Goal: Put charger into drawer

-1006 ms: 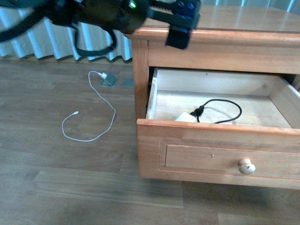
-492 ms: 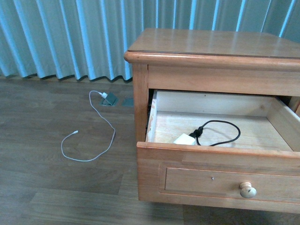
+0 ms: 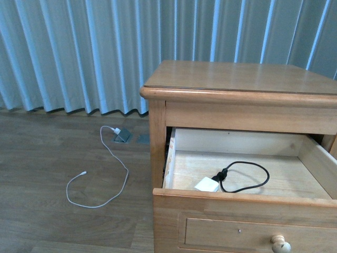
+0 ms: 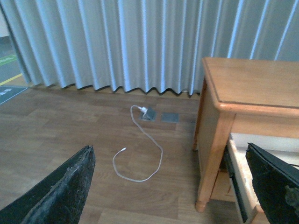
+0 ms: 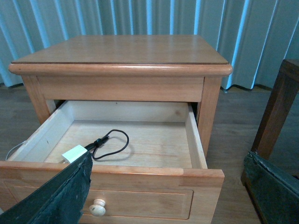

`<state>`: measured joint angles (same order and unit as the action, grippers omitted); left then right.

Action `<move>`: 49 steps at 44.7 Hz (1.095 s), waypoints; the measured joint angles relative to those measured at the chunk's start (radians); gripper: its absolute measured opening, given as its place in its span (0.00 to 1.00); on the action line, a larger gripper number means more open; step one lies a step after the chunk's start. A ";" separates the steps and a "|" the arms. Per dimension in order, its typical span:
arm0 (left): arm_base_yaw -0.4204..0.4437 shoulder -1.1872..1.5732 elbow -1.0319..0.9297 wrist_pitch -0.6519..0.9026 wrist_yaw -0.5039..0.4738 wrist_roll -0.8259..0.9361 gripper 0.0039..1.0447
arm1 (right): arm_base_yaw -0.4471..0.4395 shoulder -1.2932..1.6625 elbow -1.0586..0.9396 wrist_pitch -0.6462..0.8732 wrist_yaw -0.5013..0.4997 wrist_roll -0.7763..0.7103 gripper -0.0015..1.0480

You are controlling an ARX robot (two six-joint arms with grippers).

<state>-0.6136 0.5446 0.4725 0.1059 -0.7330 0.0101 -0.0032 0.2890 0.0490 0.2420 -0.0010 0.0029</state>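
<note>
Since charger (image 3: pixel 206 184) sits in the open drawer (image 3: pixel 239 204) (left gripper (image 4: pixel 168 150) and right gripper (image 5: pixel 168 157) both spread, empty), a hard close could snag its cable (image 3: pixel 221 175).

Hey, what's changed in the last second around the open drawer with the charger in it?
The dark arm that stretched across the cabinet top a second ago has left the front view, which now shows more curtain and the drawer lower down. Unchanged: the charger lies in the open drawer near its front left corner, black cable looped, and the white cable stays on the floor.
</note>
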 joint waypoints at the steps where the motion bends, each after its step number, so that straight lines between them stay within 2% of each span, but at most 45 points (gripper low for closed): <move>1: -0.008 -0.028 -0.015 -0.021 -0.033 0.000 0.94 | 0.000 0.000 0.000 0.000 0.000 0.000 0.92; 4: 0.002 -0.095 -0.048 -0.095 -0.071 -0.037 0.94 | 0.000 0.000 0.000 0.000 0.000 0.000 0.92; 14: 0.008 -0.109 -0.056 -0.103 -0.065 -0.066 0.94 | 0.000 0.000 0.000 0.000 0.000 0.000 0.92; 15: 0.016 -0.125 -0.058 -0.115 -0.031 -0.059 0.91 | 0.000 0.000 0.000 0.000 0.000 0.000 0.92; 18: 0.080 -0.208 -0.115 -0.142 0.185 -0.035 0.76 | 0.000 0.000 0.000 0.000 0.000 0.000 0.92; 20: 0.116 -0.244 -0.140 -0.143 0.249 -0.030 0.69 | 0.000 0.000 0.000 0.000 0.000 0.000 0.92; 29: 0.278 -0.333 -0.234 -0.142 0.415 -0.021 0.38 | 0.000 0.000 0.000 0.000 0.000 0.000 0.92; 39: 0.399 -0.396 -0.304 -0.132 0.526 -0.018 0.04 | 0.000 0.000 0.000 0.000 0.000 0.000 0.92; 43: 0.446 -0.420 -0.333 -0.131 0.575 -0.017 0.04 | 0.000 0.000 0.000 0.000 0.000 0.000 0.92; 46: 0.564 -0.444 -0.354 -0.131 0.715 -0.015 0.04 | 0.000 0.000 0.000 0.000 0.000 0.000 0.92; 49: 0.601 -0.453 -0.365 -0.129 0.717 -0.016 0.04 | 0.000 0.000 0.000 0.000 0.000 0.000 0.92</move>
<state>-0.0124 0.0917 0.1070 -0.0231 -0.0158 -0.0055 -0.0029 0.2890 0.0490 0.2420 -0.0010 0.0029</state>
